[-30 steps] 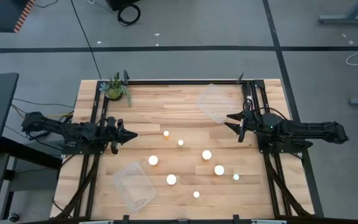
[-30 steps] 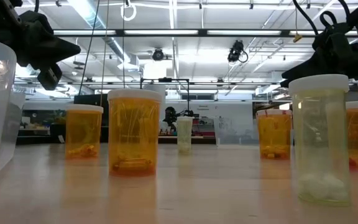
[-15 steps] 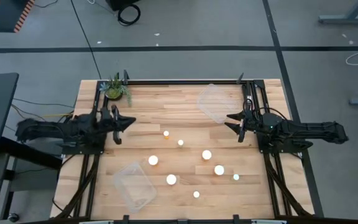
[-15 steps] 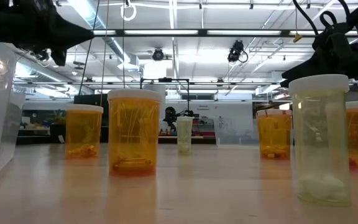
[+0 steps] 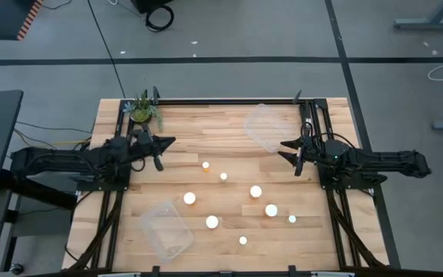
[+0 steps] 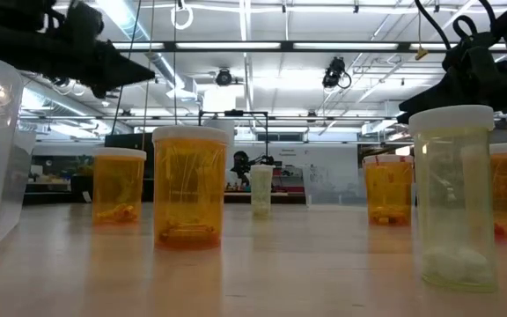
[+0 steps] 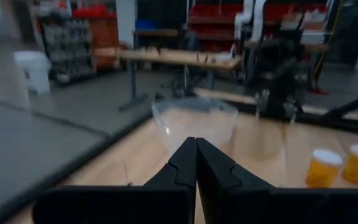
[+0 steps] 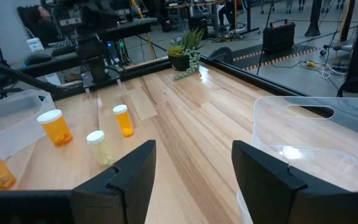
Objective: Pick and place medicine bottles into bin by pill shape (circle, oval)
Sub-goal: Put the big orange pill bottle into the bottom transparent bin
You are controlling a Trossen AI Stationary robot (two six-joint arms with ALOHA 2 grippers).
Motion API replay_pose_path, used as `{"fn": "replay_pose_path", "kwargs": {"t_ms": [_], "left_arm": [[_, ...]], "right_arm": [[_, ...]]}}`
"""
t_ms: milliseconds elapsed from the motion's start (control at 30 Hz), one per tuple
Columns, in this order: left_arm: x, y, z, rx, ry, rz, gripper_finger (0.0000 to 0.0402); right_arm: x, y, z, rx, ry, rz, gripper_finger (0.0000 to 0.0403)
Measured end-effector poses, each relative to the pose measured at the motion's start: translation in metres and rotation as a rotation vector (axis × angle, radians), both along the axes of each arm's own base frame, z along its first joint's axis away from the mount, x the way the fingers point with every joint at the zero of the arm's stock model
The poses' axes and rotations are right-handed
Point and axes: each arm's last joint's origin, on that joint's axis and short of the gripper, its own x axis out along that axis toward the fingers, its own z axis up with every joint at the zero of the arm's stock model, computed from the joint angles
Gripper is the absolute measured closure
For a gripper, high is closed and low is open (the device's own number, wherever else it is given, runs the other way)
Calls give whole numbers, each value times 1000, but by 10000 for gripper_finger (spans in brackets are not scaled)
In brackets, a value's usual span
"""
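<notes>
While both arms hang above the wood table (image 5: 229, 127) with nothing in their grips, we count eight medicine bottles (image 5: 255, 191) standing upright and loose around its centre and toward 5 o'clock. From above only the round white caps show: larger ones at (image 5: 189, 198), (image 5: 212, 222) and (image 5: 271, 209), smaller ones at (image 5: 205, 165), (image 5: 223, 176), (image 5: 243, 241) and (image 5: 291, 219). At table level the bodies read as translucent orange with white caps; the nearest orange bottle (image 6: 188, 187) has pills lying at its bottom. One pale bottle (image 6: 451, 197) close to the lens is clear, not orange, with white pills at the base. We can't tell pill shape from here.

The left gripper (image 5: 164, 142) sits at 10 o'clock, fingers pressed together tip to tip, beside the small potted plant (image 5: 142, 109). The right gripper (image 5: 281, 149) sits at 2 o'clock, fingers half open, just beside the far clear bin (image 5: 266, 127). The near clear bin (image 5: 168, 228) lies at 7 o'clock. Both bins hold no bottles.
</notes>
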Motion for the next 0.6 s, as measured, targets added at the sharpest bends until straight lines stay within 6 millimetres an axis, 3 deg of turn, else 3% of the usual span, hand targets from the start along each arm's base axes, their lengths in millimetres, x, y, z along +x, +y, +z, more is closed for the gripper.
{"fn": "replay_pose_path", "kwargs": {"t_ms": [300,600], "left_arm": [[16,-10,-16,-115,114,-143,371],[44,-28,2,-206,415,-208,349]], "right_arm": [[0,0,0,0,0,0,185],[0,0,0,0,0,0,185]]}}
